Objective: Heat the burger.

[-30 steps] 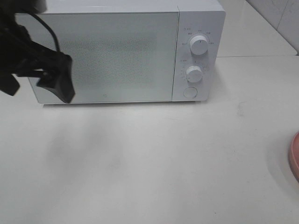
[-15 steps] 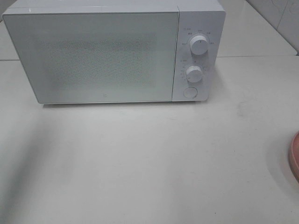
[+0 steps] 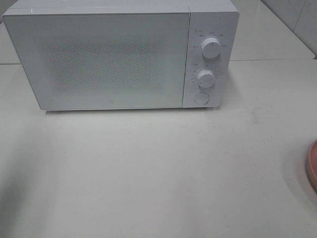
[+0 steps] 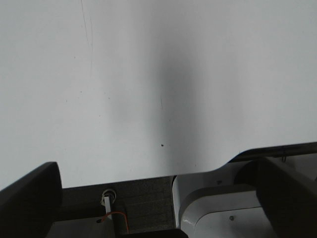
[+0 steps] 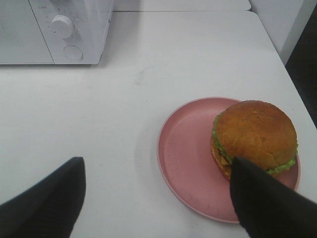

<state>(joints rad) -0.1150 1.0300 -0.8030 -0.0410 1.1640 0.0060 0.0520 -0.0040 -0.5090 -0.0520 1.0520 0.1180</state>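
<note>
The burger (image 5: 255,135), golden-brown bun over green lettuce and cheese, sits on a round pink plate (image 5: 185,153) in the right wrist view. My right gripper (image 5: 158,198) is open above the table, its black fingertips (image 5: 262,201) wide apart, one beside the burger. The white microwave (image 3: 119,57) stands at the back with its door shut; it also shows in the right wrist view (image 5: 54,29). In the exterior high view only the plate's edge (image 3: 313,166) shows at the right border. My left gripper (image 4: 158,198) is open over bare table, empty.
The microwave has two knobs (image 3: 211,48) and a round button (image 3: 201,97) on its right panel. The white table's right edge (image 5: 292,84) runs close to the plate. Neither arm shows in the exterior high view.
The left arm, which stood in front of the microwave's left side a second ago, has withdrawn out of the exterior high view. Nothing else has moved.
</note>
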